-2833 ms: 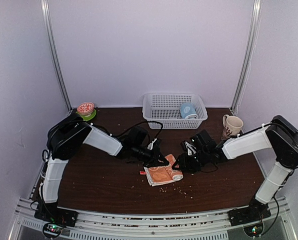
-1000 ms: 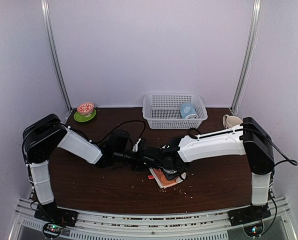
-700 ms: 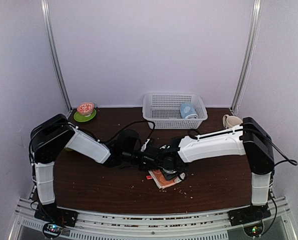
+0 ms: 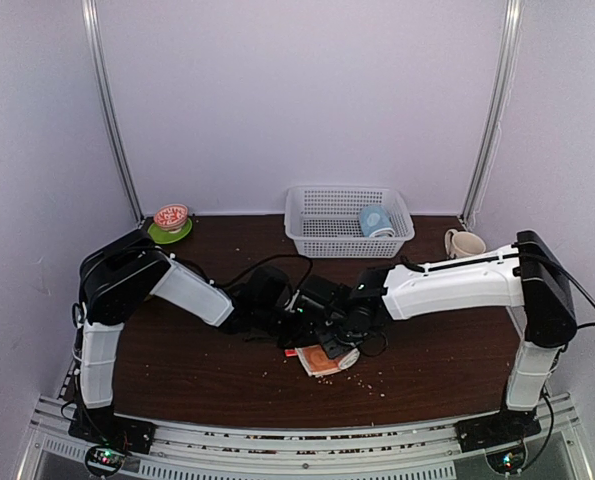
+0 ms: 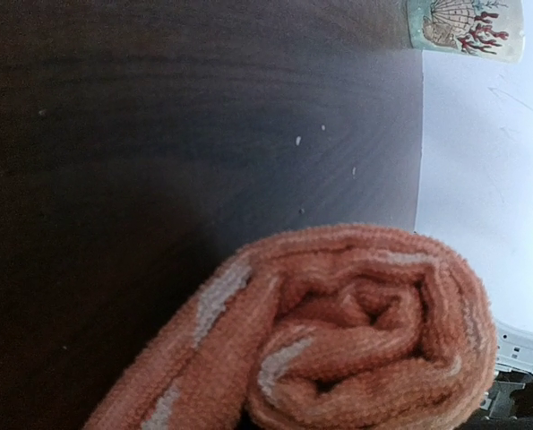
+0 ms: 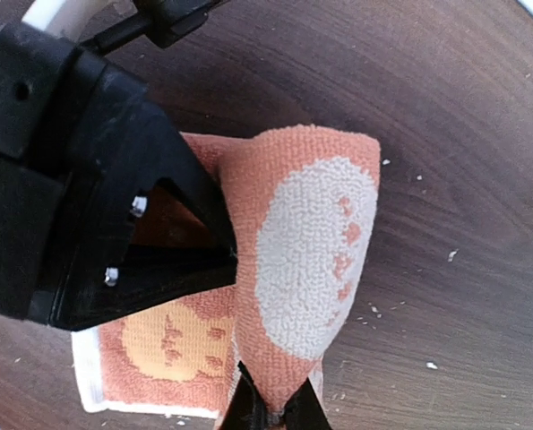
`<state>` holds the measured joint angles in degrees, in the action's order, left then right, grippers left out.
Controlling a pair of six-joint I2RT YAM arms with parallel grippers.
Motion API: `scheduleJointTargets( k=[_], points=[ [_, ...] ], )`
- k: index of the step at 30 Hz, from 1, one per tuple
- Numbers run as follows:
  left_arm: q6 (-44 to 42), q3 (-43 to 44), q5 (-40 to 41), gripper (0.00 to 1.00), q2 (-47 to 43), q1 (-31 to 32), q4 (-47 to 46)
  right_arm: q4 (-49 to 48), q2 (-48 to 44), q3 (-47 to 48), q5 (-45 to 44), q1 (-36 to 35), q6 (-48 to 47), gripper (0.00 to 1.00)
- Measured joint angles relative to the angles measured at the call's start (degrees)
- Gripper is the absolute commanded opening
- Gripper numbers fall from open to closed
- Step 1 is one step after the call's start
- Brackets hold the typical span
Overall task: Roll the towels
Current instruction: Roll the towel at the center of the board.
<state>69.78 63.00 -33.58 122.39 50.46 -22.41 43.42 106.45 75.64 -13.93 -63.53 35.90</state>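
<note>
Though two towels are on the table (image 4: 187, 360), they sit apart: one orange-red towel (image 6: 311, 242), nubby terry with white swirls, half rolled into a fat cylinder at its middle; one light blue towel (image 4: 375, 221) in the one white mesh basket (image 4: 322, 215) at the far edge. Both clamped: left gripper (image 6: 230, 260) on the roll's side, right gripper (image 6: 270, 414) on its end. One mug (image 4: 464, 243), far right corner.

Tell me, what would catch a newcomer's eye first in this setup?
At the middle of the dark wooden table, the left gripper and the right gripper meet, both shut on a half-rolled orange-red cloth towel with pale patches. Behind them, at the back of the table, a white plastic mesh basket holds a rolled light blue towel.
</note>
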Motion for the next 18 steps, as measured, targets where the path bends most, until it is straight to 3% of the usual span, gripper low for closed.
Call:
scheduleJointTargets(
  k=[7, 10, 18],
  points=[
    [-0.1, 0.0, 0.2, 0.04, 0.0, -0.2, 0.0, -7.6, -4.6, -6.7, 9.1, 4.1, -1.0, 0.16],
    [-0.1, 0.0, 0.3, 0.04, 0.0, -0.2, 0.0, -8.7, -4.7, -7.1, 11.4, 4.8, -2.2, 0.01],
    [-0.5, -0.6, 0.3, 0.07, -0.5, -0.3, 0.3, -3.1, 1.1, -0.4, 7.8, 4.0, -4.4, 0.00]
  ],
)
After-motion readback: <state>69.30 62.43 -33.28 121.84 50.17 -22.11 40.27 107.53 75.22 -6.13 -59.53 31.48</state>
